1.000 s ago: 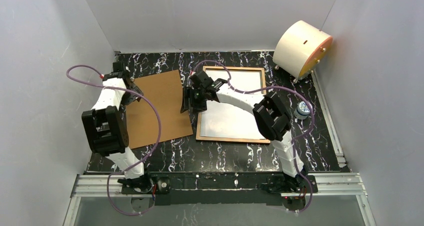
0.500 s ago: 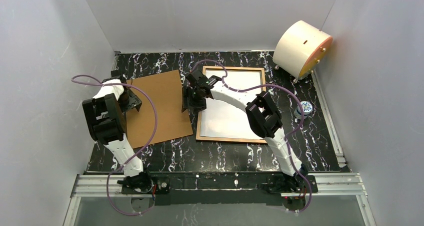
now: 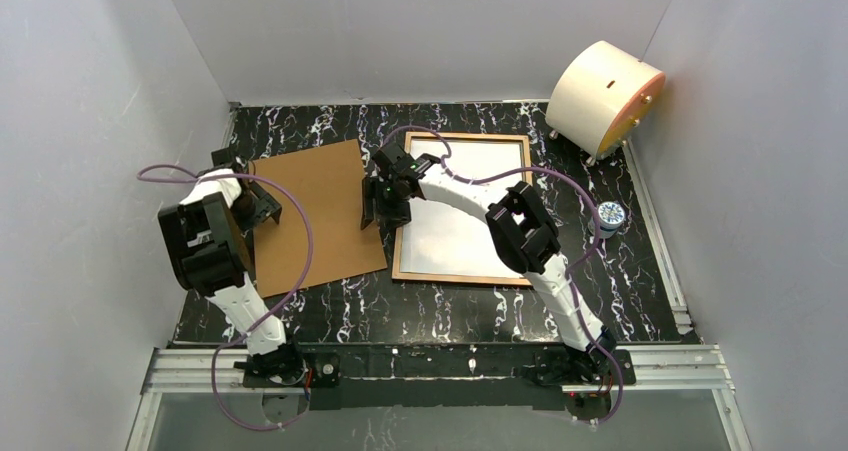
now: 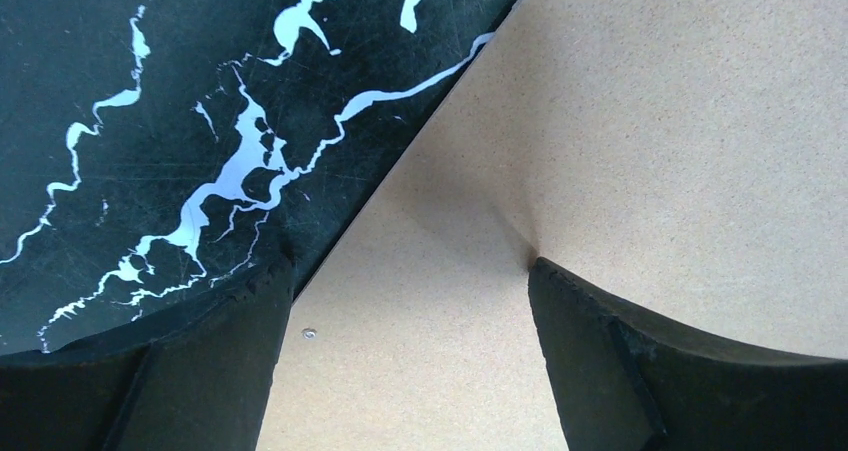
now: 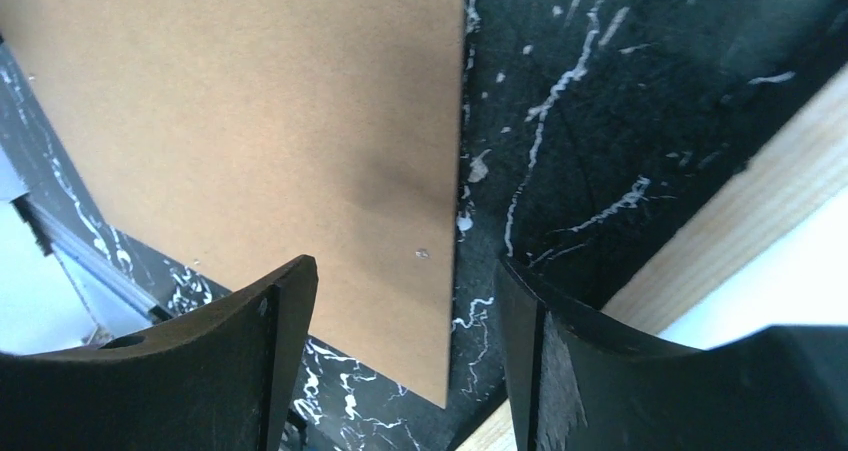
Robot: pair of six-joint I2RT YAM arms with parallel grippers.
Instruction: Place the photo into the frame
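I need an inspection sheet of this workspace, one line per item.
Surface: black white-veined marble-pattern tabletop, nothing spilled.
Job's things: light brown wooden rectangular frame lying flat; white rectangular sheet inside, maybe the photo face down.
Clutter: flat brown backing board left of frame; cream round drum; small blue-white round cap.
End effectors: left end effector open above board's left edge; right end effector open above its right edge; both empty.
Cables: purple cables on both arms, one crossing the board.
Surroundings: pale grey walls; metal rail at near edge.

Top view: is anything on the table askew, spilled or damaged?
The brown board lies slightly turned, its edges not parallel to the frame beside it. Nothing looks spilled or broken.
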